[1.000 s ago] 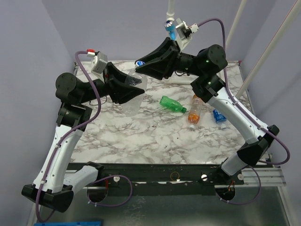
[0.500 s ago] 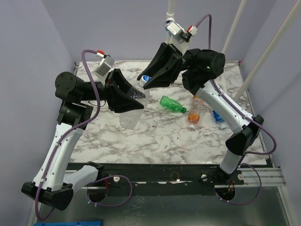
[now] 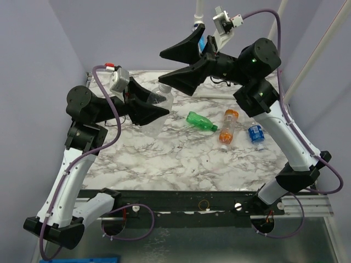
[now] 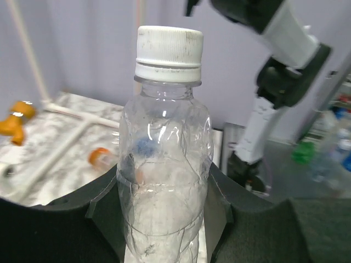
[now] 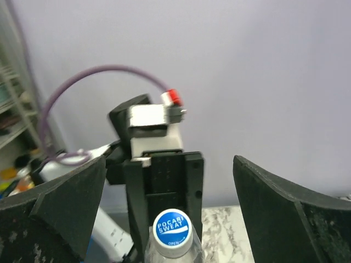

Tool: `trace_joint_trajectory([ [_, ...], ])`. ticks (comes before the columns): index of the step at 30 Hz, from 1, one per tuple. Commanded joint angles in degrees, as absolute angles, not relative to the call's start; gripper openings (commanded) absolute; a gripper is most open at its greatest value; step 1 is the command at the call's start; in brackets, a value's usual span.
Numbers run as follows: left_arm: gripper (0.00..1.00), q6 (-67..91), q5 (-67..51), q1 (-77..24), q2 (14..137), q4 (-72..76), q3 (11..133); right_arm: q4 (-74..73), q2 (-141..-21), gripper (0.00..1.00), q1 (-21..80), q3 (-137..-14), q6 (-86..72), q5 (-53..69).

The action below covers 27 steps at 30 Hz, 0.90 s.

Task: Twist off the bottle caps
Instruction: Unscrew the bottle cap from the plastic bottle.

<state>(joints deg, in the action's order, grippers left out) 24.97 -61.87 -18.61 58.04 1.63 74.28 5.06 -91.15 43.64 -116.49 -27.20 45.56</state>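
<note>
Clamping a clear plastic bottle (image 4: 164,164) off the table in the left gripper (image 4: 164,219), with black fingers narrowed onto both sides of its body.

Holding it with the neck aimed at the right gripper (image 5: 170,159), and with the small round white screw cap (image 4: 169,52), blue-printed on top, seated on that neck. Hanging just beyond the cap with the right gripper spread wide, gripping nothing and touching nothing. Further out, lying on the marble-patterned table (image 3: 164,159): a green plastic bottle (image 3: 200,121), an orange plastic bottle (image 3: 226,129) and a blue-labelled clear bottle (image 3: 255,134), well apart from both grippers.
</note>
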Motion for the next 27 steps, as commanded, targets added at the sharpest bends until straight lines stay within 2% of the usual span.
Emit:
trace_joint_trajectory([
  [1,0.0,10.43,-44.76,-18.94,55.0,-1.84,72.03,-13.0,-93.44,0.99,49.23,-121.76,-15.82,24.33],
  [4,0.0,7.66,-40.92,-18.9,54.52,-1.93,71.29,-18.66,-97.13,0.89,51.66,-127.58,-14.68,13.62],
  [7,0.0,6.57,-38.96,-19.0,54.19,-1.92,70.94,-16.74,-97.4,0.79,52.9,-127.1,-14.61,8.45],
  [14,0.0,6.77,-38.94,-18.98,53.7,-2.09,70.66,-15.98,-99.28,0.7,53.96,-128.18,-14.19,6.77],
  [17,0.0,7.19,-39.0,-18.99,53.59,-2.11,70.82,-14.71,-98.75,0.62,53.98,-126.45,-14.48,6.7],
  [19,0.0,7.54,-38.73,-19.03,53.52,-2.09,70.93,-14.4,-98.5,0.54,53.99,-125.7,-14.65,6.63],
  [23,0.0,8.25,-38.66,-18.98,53.54,-1.99,70.93,-11.18,-96.68,0.24,53.97,-122.29,-15.49,6.79],
  [27,0.0,9.56,-38.32,-18.98,53.92,-1.6,71.49,-10.78,-96.52,0.03,54.02,-121.64,-15.59,6.86],
])
